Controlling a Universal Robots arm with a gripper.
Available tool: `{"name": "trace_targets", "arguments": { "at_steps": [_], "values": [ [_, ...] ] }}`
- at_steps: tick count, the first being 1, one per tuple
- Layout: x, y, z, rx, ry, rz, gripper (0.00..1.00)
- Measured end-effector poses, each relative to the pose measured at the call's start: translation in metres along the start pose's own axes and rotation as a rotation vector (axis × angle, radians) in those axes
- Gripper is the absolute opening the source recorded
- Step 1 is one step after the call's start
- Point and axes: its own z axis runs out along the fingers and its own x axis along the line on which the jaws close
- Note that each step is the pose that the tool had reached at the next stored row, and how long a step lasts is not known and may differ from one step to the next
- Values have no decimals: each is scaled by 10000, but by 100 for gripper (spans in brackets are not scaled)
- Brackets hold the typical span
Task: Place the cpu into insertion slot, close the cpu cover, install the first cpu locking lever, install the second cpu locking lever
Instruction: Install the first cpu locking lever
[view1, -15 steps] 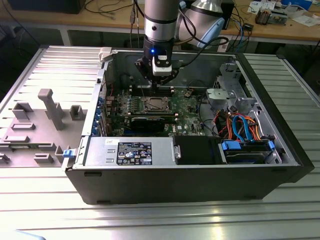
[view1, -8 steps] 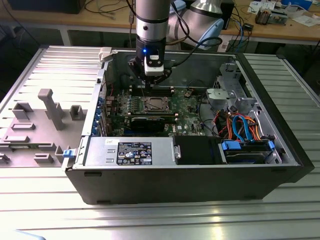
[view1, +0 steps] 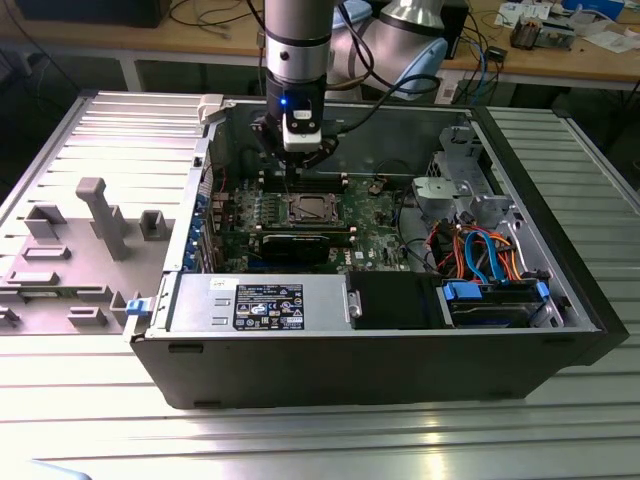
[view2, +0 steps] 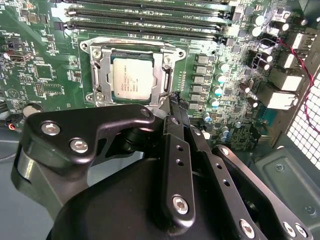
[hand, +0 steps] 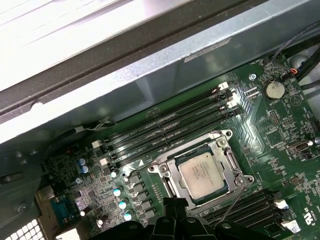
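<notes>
**Shut gripper (view2: 175, 100) beside the covered cpu (view2: 131, 80) in an open computer case (view1: 350, 350)**

The case lies on a ribbed metal table (view1: 320, 440) with its green motherboard (view1: 380, 235) facing up. The arm (view1: 298, 50) reaches down into the case. In the second wrist view the gripper hangs just beside a corner of the insertion slot (view2: 86, 48), its fingertips pressed together with nothing seen between them (whether they touch the board cannot be told). The cpu cover (view2: 159, 75) lies flat over the slot. The cpu sits inside, its silver top showing through the cover's window, near the long black memory slots (view2: 145, 22).
</notes>
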Motion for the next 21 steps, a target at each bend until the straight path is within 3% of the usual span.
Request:
{"name": "trace_targets", "arguments": {
  "at_steps": [21],
  "values": [
    [24,-12,1,1,0,0,11]
  ]
}}
